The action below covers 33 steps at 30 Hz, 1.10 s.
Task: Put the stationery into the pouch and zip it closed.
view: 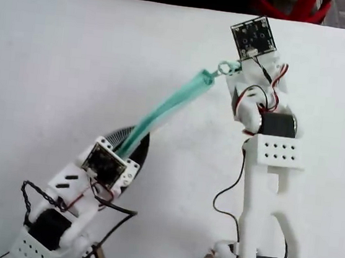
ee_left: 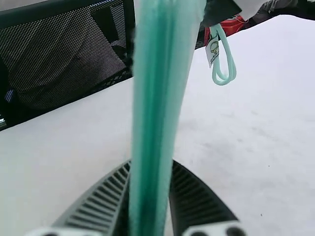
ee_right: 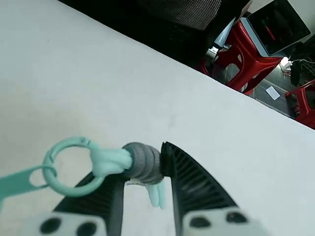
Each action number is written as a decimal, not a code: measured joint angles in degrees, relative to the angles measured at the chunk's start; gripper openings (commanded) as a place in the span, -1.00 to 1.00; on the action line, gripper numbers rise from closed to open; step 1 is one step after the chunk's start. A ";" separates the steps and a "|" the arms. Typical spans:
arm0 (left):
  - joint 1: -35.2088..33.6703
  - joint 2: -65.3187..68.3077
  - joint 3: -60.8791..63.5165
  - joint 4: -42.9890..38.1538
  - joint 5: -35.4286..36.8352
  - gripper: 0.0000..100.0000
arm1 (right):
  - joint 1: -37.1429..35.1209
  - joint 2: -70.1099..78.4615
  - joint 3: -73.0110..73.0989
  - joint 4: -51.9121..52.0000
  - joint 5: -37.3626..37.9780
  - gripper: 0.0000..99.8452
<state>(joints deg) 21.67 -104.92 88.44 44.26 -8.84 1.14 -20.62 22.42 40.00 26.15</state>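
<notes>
A long teal pouch (view: 165, 106) is stretched off the table between the two arms. My left gripper (view: 129, 149) is shut on its near end; in the left wrist view the pouch (ee_left: 157, 113) runs up from between the black fingers (ee_left: 197, 196). At the far end, my right gripper (view: 235, 74) is shut on the grey zipper pull (ee_right: 142, 163), which carries a teal ring (ee_right: 69, 164) and a strap. The pouch's looped cord (ee_left: 222, 59) hangs by the far end.
The white table (view: 56, 60) surrounds both arms. Beyond its far edge stand a black mesh chair (ee_left: 64, 54) and red furniture (ee_right: 246, 54). Cables (view: 227, 197) trail along the right arm.
</notes>
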 measured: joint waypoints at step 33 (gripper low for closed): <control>-0.53 0.79 -0.26 -2.37 -2.20 -0.95 | 9.23 -38.68 32.09 15.03 -12.66 -0.56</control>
<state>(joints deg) 21.14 -104.13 88.18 41.89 -11.03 10.37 -59.30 54.51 55.03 13.49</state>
